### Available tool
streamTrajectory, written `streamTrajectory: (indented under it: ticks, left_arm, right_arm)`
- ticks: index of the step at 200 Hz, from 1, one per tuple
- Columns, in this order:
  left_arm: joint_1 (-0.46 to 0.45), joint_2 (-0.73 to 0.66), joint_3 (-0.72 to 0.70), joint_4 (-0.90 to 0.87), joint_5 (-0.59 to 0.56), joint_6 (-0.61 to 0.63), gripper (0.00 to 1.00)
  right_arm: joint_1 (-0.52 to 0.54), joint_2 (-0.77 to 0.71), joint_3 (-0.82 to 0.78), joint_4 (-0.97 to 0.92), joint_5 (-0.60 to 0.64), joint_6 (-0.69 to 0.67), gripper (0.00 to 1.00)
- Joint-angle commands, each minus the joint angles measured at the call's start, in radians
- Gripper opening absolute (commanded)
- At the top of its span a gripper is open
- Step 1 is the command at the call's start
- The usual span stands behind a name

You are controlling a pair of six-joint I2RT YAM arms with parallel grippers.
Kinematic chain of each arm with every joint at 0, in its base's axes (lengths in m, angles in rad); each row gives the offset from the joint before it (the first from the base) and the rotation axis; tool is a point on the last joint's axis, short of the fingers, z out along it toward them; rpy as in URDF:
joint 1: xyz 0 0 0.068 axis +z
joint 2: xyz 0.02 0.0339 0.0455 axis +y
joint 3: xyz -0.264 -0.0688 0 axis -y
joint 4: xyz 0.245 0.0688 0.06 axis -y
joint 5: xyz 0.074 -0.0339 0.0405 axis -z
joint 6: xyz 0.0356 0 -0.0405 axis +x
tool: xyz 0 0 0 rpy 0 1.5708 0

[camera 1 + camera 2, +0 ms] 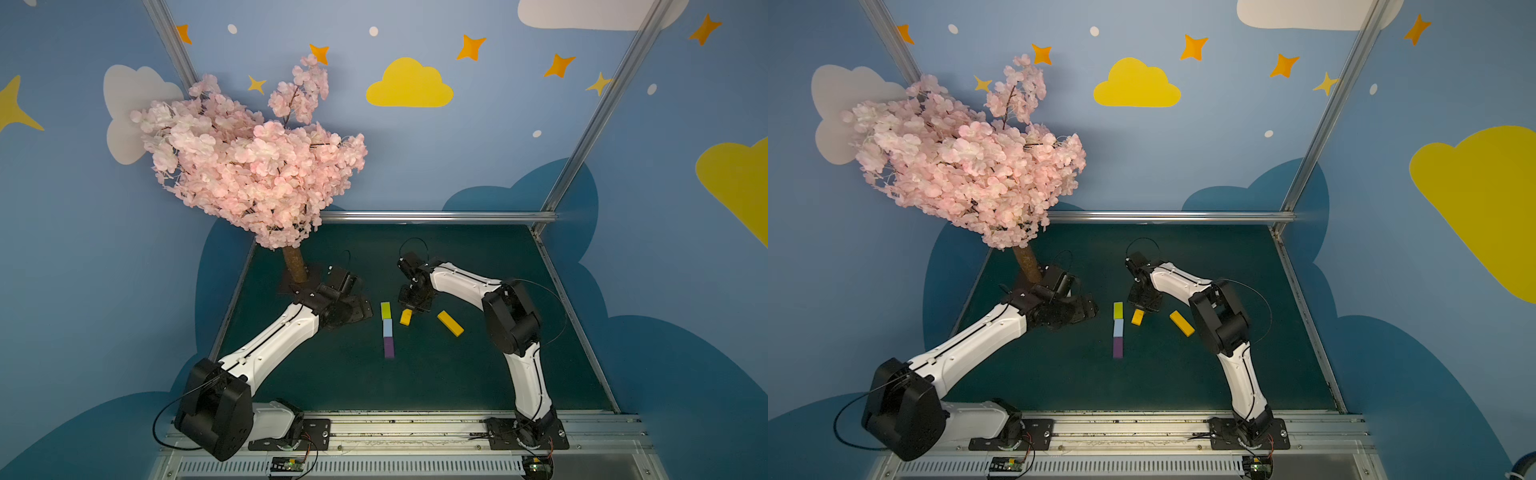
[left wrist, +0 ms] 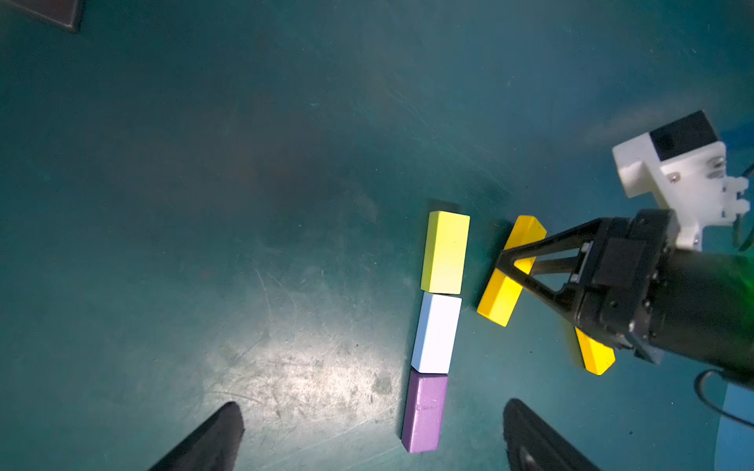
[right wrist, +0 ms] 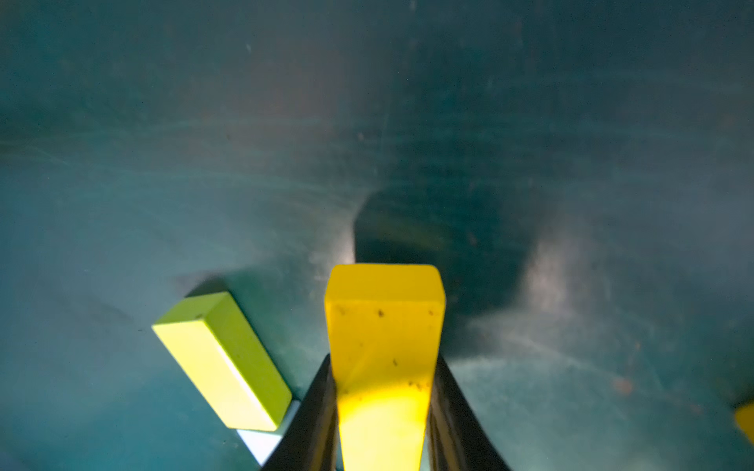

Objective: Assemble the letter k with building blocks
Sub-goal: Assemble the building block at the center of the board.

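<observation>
Nearest my camera head is the left arm's black elbow (image 1: 216,409), low at the front, with the forearm reaching out over the green mat (image 1: 457,374). In both top views the stem (image 1: 388,337) lies flat mid-mat in one straight line. The lime block (image 1: 385,310) is farthest from me, the light blue block (image 1: 387,327) is in the middle and the purple block (image 1: 389,348) is nearest, all end to end and touching. Just right of the lime block, the right gripper (image 1: 410,308) sits over the held orange-yellow block (image 1: 406,317). The loose orange-yellow block (image 1: 450,323) lies flat farther right, apart from everything.

Through the left wrist camera, the left gripper (image 2: 371,407) has its fingers (image 2: 212,440) spread wide with nothing between them gripped. From here I see the right gripper pinched across the middle of the held orange-yellow block. That block sits slanted beside the lime block, close but not touching. I cannot tell whether it rests on the mat. The loose orange-yellow block is half hidden behind that gripper.

Through the right wrist camera, the held block juts out between the two black fingers, clamped on both sides. The lime block lies alongside, with a sliver of light blue at its end.
</observation>
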Motion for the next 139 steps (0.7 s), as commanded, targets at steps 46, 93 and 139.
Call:
streamTrajectory:
  ticks: [46,93,139]
  left_arm:
    - [0.003,-0.017,0.007,-0.005,0.012,0.010,1.00]
    - [0.003,-0.030,0.002,-0.004,0.015,0.011,1.00]
    - [0.003,-0.038,-0.001,-0.005,0.015,0.016,1.00]
  right_arm:
    - [0.079,-0.094,0.014,-0.096,0.308,0.282,0.00]
    - [0.076,-0.093,-0.041,-0.026,0.270,0.436,0.00]
    - [0.071,-0.083,-0.086,0.097,0.210,0.485,0.00]
